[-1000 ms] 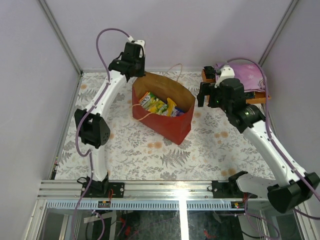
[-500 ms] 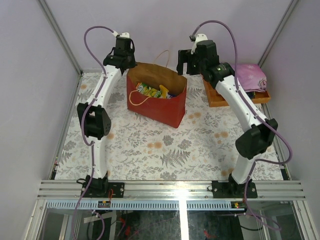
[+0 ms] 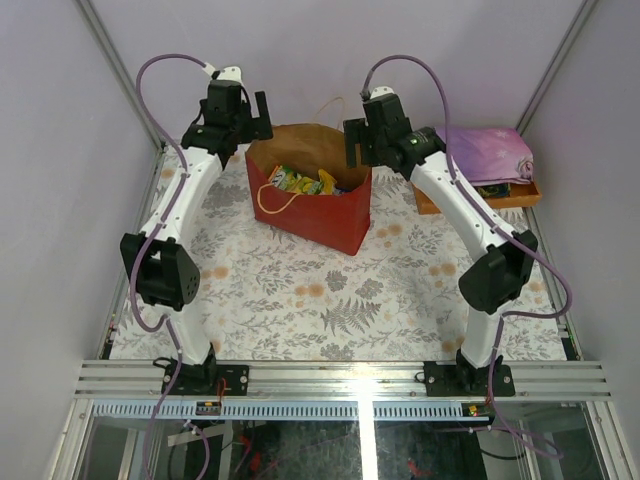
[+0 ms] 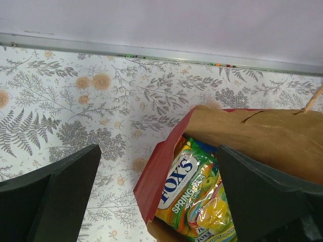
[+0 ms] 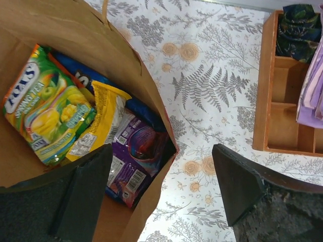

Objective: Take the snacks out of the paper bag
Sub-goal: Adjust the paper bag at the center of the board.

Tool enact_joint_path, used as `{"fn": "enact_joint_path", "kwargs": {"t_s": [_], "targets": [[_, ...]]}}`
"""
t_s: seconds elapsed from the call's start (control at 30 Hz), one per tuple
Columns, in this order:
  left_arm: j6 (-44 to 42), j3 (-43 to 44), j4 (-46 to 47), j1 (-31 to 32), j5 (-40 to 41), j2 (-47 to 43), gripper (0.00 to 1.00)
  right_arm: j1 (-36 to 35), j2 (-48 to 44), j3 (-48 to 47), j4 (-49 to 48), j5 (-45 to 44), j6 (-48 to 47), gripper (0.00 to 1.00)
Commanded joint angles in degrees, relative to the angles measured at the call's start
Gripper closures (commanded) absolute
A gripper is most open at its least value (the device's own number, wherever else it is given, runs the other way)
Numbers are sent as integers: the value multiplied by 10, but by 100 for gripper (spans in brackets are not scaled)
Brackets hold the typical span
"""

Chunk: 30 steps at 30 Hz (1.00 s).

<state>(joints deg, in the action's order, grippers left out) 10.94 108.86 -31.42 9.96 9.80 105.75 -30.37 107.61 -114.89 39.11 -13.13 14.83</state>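
The red paper bag [image 3: 322, 212] stands upright at the back of the table with its mouth open and its brown inside [image 4: 252, 133] showing. Snacks lie inside: a yellow-green Fox's packet [image 4: 194, 191] [image 5: 48, 108], a yellow packet [image 5: 103, 118], a purple packet [image 5: 133, 156] and a blue one [image 5: 144, 111]. My left gripper [image 3: 256, 118] [image 4: 159, 196] hangs open over the bag's left corner, its jaws on either side of the red rim and holding nothing. My right gripper [image 3: 356, 148] [image 5: 161, 186] is open above the bag's right rim, one finger [image 5: 65, 196] over the inside, the other over the table.
A brown wooden tray [image 3: 436, 203] [image 5: 262, 91] sits right of the bag with a folded purple cloth [image 3: 492, 155] [image 5: 313, 85] on it and a dark bundle [image 5: 300, 25] in one compartment. The bag's string handles [image 3: 270, 205] hang loose. Walls close off the back and sides.
My left gripper has opened and lifted at the bag's left rim. My right arm has swung left from the tray to the bag's right rim. The bag now stands more upright.
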Motion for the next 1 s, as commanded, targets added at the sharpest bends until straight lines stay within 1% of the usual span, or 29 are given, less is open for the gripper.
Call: {"fn": "enact_joint_path", "kwargs": {"t_s": [0.0,0.1,0.23,0.3,0.37,0.43,0.47,0.53,0.57,0.6,0.63,0.67,0.8,0.97], "targets": [[-33,-6,18,-4,-10,17,5,-9,23,-1,21,-48,10,14],[-47,13,-6,-4,-21,42,12,-13,44,-1,35,-78,19,20],[-66,44,-28,-3,-21,77,17,-16,54,1,40,-101,28,27],[-73,53,-34,-3,-26,87,26,-16,54,3,36,-99,30,36],[-77,62,-39,-2,-34,94,38,-16,57,1,33,-94,32,46],[-80,68,-44,0,-41,97,52,-17,62,-3,33,-90,31,58],[-81,69,-46,2,-43,97,60,-17,62,-2,31,-87,29,65],[-84,70,-49,5,-40,96,80,-17,60,2,24,-86,29,80],[-85,69,-49,8,-37,93,89,-17,57,5,19,-86,30,85],[-87,68,-49,10,-34,90,96,-17,55,5,16,-85,31,93],[-87,67,-49,14,-30,87,100,-17,54,4,12,-83,30,98],[-88,65,-49,16,-26,84,100,-17,53,3,8,-84,29,100],[-78,55,-27,26,-6,74,100,-17,65,-27,-2,-100,9,100],[-48,77,9,28,20,95,100,-9,127,-140,0,-117,-38,100]]}}
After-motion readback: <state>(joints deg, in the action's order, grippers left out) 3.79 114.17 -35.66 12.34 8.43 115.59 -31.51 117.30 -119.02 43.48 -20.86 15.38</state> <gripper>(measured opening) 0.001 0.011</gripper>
